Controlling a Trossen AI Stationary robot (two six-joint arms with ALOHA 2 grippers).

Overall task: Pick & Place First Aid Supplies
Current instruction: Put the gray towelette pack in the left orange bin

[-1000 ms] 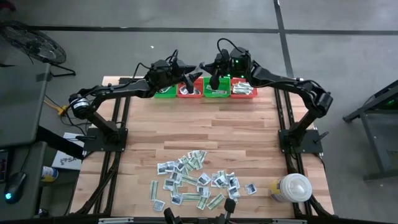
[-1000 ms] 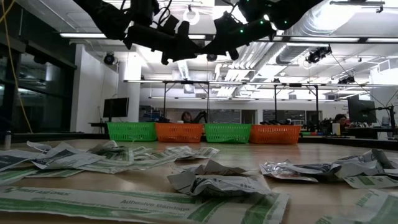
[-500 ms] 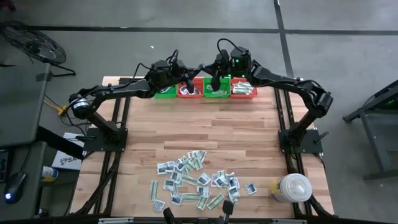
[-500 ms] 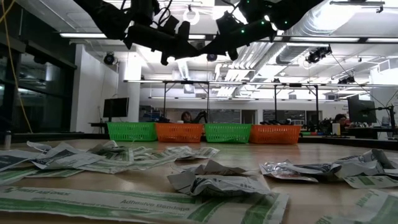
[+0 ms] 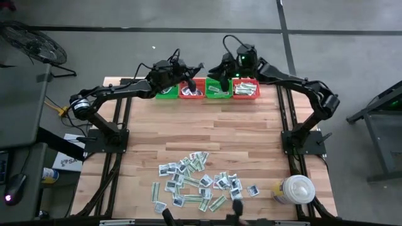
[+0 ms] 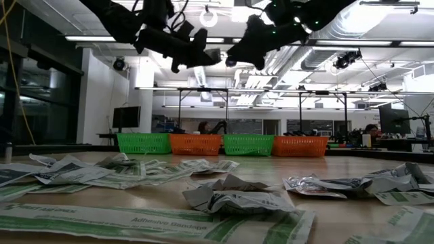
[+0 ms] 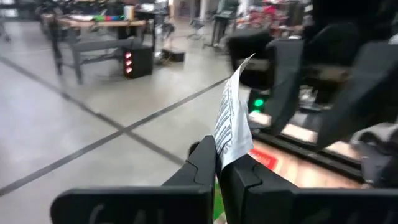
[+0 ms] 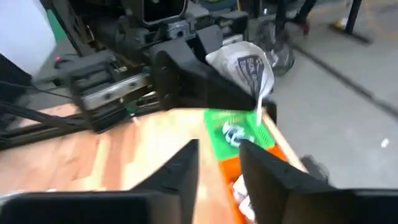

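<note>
At the top centre of the high view, four baskets are lined up along the far edge of the wooden table (image 5: pixel 207 122): a green basket (image 5: pixel 166 93), an orange basket (image 5: pixel 190 91), a second green basket (image 5: pixel 217 91) and a second orange basket (image 5: pixel 245 90). Both arms are raised over this row. The left gripper (image 5: pixel 193 66) is seen above the first orange basket, toward the upper middle of the frame. In the left wrist view its fingers (image 7: pixel 202 165) are pressed together on a white packet (image 7: pixel 233 118) with dark print, which stands up out of the grip, tilted. The same packet (image 8: pixel 245 68) is visible in the right wrist view, held in the other arm's dark fingers above the green and orange baskets.

The right gripper (image 5: pixel 223 72) is placed just beside the left one, over the second green basket. In the right wrist view its fingers (image 8: pixel 183 171) are parted, a clear gap is seen between them, and nothing is held.

In the lower middle of the high view, the remaining packets (image 5: pixel 201 183) are scattered in a loose heap on the table, white squares mixed with narrow pale-green strips, well apart from the baskets. A white round lidded container (image 5: pixel 295 188) is noted at the lower right of the table. In the low view the heap (image 6: pixel 230 196) fills the foreground, with the four baskets (image 6: pixel 220 144) in a row behind it
</note>
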